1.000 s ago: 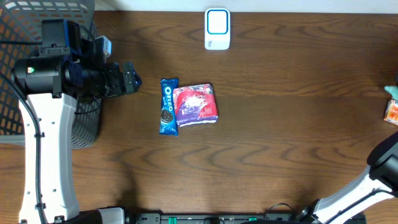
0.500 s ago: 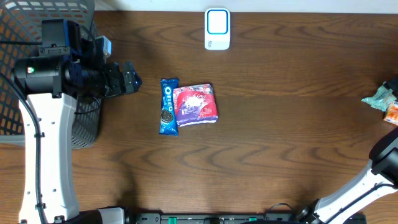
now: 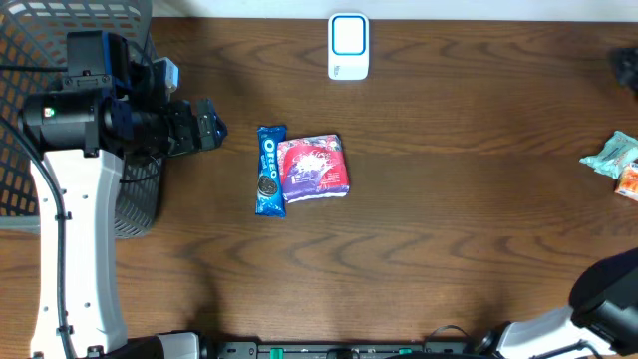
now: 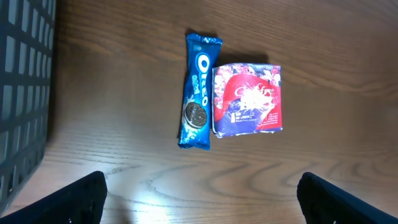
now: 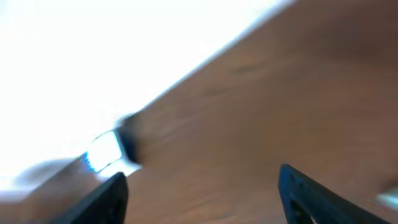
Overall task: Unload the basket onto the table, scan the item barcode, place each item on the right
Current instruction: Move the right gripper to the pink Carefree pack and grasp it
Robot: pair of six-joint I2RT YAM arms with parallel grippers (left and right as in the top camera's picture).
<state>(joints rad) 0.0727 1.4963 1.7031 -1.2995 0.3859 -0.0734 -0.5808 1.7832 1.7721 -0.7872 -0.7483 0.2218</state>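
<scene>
Packets lie mid-table: an Oreo pack (image 3: 270, 171) flat on the wood with a red-and-purple packet (image 3: 315, 168) touching its right side, both just ahead of my left pincer (image 4: 205, 199), which hangs spread wide and empty beside the mesh basket (image 3: 40, 40). The white scanner (image 3: 348, 46) sits at the far edge, well apart from them. My right pincer (image 5: 199, 190) is spread too, gripping nothing, its view blurred; a teal wrapper (image 3: 610, 156) lies at the right edge.
</scene>
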